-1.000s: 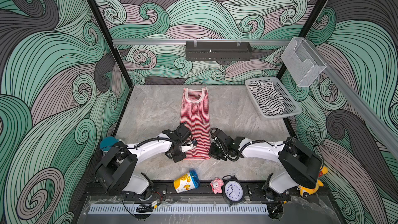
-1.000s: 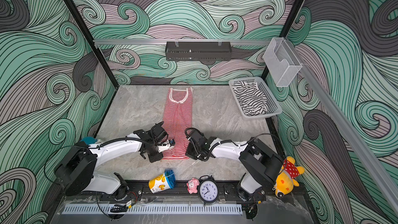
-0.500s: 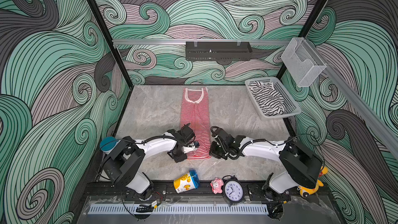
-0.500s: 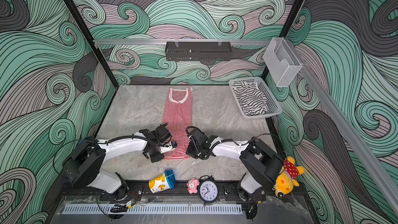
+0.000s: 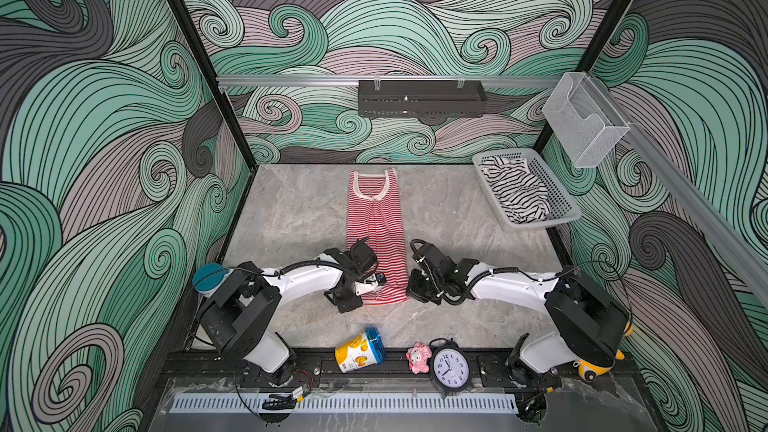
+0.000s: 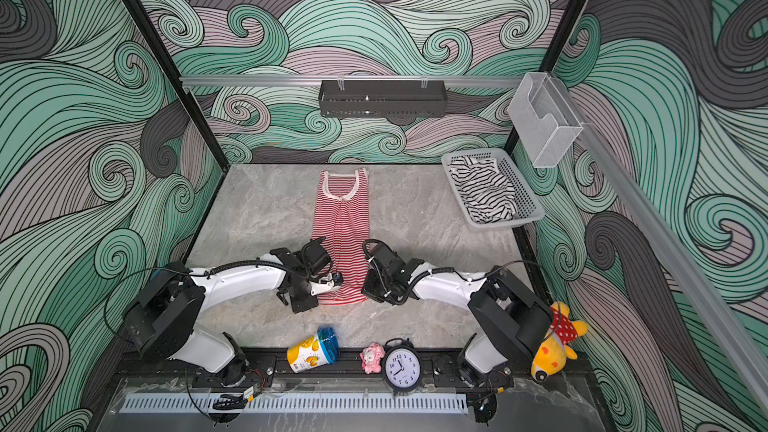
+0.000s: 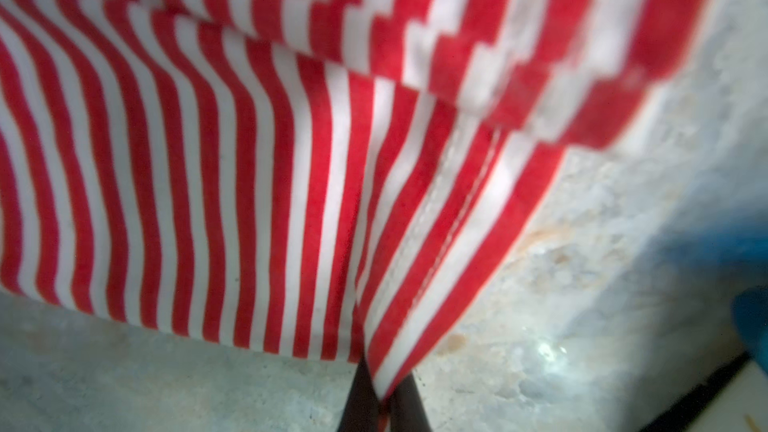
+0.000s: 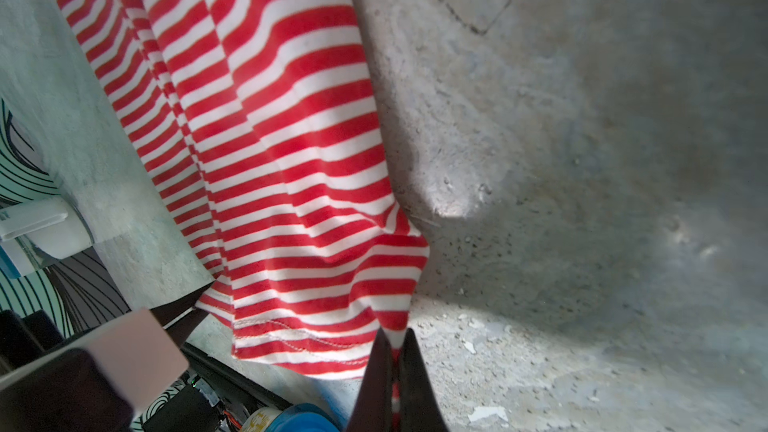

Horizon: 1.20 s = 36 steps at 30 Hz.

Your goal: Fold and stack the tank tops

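Top views, red-and-white tank top: it lies long and narrow down the middle of the frame on the grey surface. The sides are folded in, the cream neckline is at the upper end and the hem at the lower end.
Top views, arms: the left arm is in at the hem's lower-left corner and the right arm at its lower-right corner, both right on the cloth.
Top views, black-and-white tank top: it sits bunched and unfolded in the grey basket at the upper right, well apart.
Left wrist view, left fingers: pinched together at bottom centre with a hem corner caught between them, the cloth drawn into a peak at the pinch.
Right wrist view, right fingers: clamped tight at bottom centre on the other hem corner. The left fingers show at lower left, on the opposite corner.
Step in hand: by my read this is the end-to-end fold of the red top, with both corners gripped.
Next move: lift both corners together, keep them level, and carry the hem up toward the neckline without letting the side folds spill open.
Still to do: fold the top in the basket, then stack the two.
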Motion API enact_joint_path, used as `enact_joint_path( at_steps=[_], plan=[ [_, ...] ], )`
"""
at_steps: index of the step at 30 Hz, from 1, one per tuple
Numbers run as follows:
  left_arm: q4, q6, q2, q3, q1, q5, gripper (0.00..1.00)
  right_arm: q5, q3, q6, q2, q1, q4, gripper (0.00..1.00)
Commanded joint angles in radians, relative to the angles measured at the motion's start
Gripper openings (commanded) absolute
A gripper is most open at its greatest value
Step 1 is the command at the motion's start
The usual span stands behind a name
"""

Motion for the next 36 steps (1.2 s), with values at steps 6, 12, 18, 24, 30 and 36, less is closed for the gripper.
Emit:
enact_joint_path(
  at_steps=[6, 12, 18, 24, 30, 36],
  plan=[
    [-0.198, 0.02, -0.095, 0.072, -0.015, 0.127, 0.0, 0.008, -0.002, 0.028, -0.123, 0.031, -0.038, 0.0],
    [-0.218, 0.0, -0.236, 0.147, -0.014, -0.026, 0.0, 0.055, 0.093, -0.005, -0.21, 0.025, -0.15, 0.0],
    [-0.218, 0.023, -0.259, 0.263, -0.002, -0.154, 0.0, 0.064, 0.24, -0.086, -0.223, -0.026, -0.265, 0.0],
    [-0.163, 0.075, -0.214, 0.338, 0.047, -0.228, 0.0, 0.022, 0.363, -0.153, -0.184, -0.108, -0.292, 0.0],
    [-0.092, 0.119, -0.126, 0.423, 0.159, -0.235, 0.0, -0.033, 0.501, -0.219, -0.087, -0.204, -0.316, 0.0],
    [-0.062, 0.144, 0.007, 0.541, 0.256, -0.181, 0.0, -0.109, 0.63, -0.266, 0.062, -0.279, -0.321, 0.0]
  ],
)
